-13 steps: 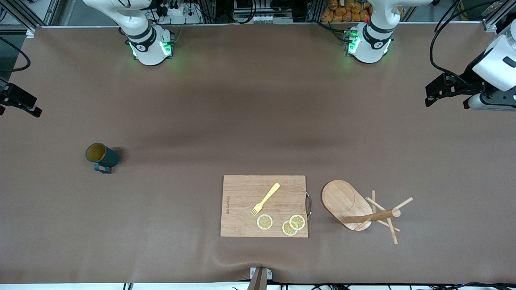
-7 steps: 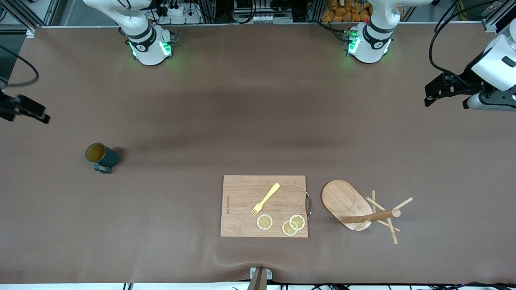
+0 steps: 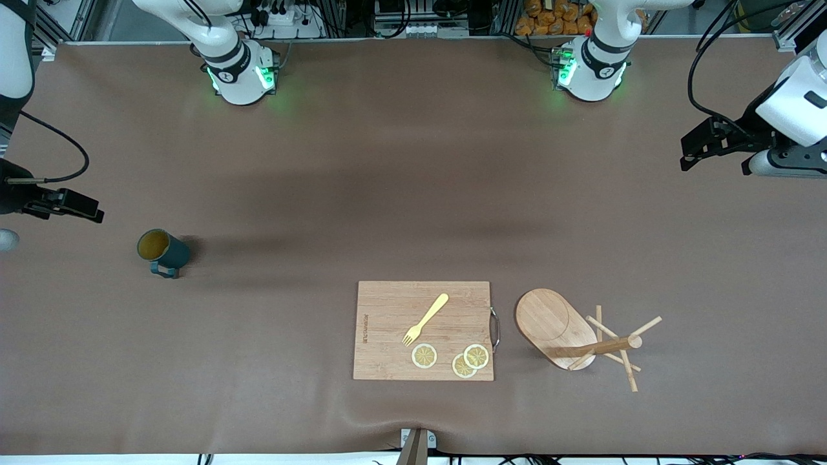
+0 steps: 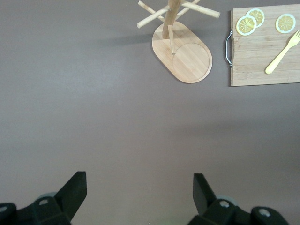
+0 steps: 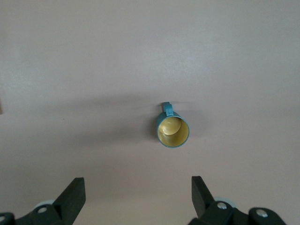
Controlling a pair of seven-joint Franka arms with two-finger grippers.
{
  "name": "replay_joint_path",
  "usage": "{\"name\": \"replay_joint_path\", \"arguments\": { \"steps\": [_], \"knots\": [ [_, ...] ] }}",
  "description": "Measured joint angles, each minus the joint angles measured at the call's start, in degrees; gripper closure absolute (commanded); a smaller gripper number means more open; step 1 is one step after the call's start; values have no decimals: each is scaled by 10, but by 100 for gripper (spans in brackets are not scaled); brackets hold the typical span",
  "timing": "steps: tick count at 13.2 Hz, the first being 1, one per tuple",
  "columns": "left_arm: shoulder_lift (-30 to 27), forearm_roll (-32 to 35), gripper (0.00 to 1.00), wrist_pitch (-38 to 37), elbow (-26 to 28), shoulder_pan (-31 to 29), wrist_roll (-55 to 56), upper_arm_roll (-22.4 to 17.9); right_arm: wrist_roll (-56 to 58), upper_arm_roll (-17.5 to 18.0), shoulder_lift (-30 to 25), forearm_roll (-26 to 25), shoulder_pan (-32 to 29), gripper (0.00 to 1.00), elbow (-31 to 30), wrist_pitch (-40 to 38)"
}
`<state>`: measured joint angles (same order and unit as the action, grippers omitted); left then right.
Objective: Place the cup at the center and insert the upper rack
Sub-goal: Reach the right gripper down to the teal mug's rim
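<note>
The cup, dark teal with a yellowish inside, stands upright toward the right arm's end of the table, its handle facing the front camera. My right gripper hovers open over the table near that end, with the cup ahead of its empty fingers. The upper rack, a bamboo mug tree with an oval base, stands beside the cutting board toward the left arm's end. My left gripper is open and empty, high over the table's end, with the rack well ahead of it.
A bamboo cutting board with a metal handle lies near the table's front edge. It carries a yellow fork and three lemon slices. The bases of two other arms stand at the farthest edge from the front camera.
My right gripper has come in from the table's end toward the cup, staying open. The left arm, the cup and the rack have not moved.
</note>
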<state>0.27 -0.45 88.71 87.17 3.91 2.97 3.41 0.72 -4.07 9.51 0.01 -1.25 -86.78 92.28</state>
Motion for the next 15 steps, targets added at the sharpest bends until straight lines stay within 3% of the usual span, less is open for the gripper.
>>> {"name": "replay_joint_path", "arguments": {
  "steps": [8, 15],
  "knots": [
    [2, 0, 0, 0, 0, 5, 0, 2, 20, -3, 59, 0, -9, 0, -23, 3],
    [2, 0, 0, 1, 0, 5, 0, 2, 48, -4, 59, 0, -24, 0, -139, 123]
  ]
}}
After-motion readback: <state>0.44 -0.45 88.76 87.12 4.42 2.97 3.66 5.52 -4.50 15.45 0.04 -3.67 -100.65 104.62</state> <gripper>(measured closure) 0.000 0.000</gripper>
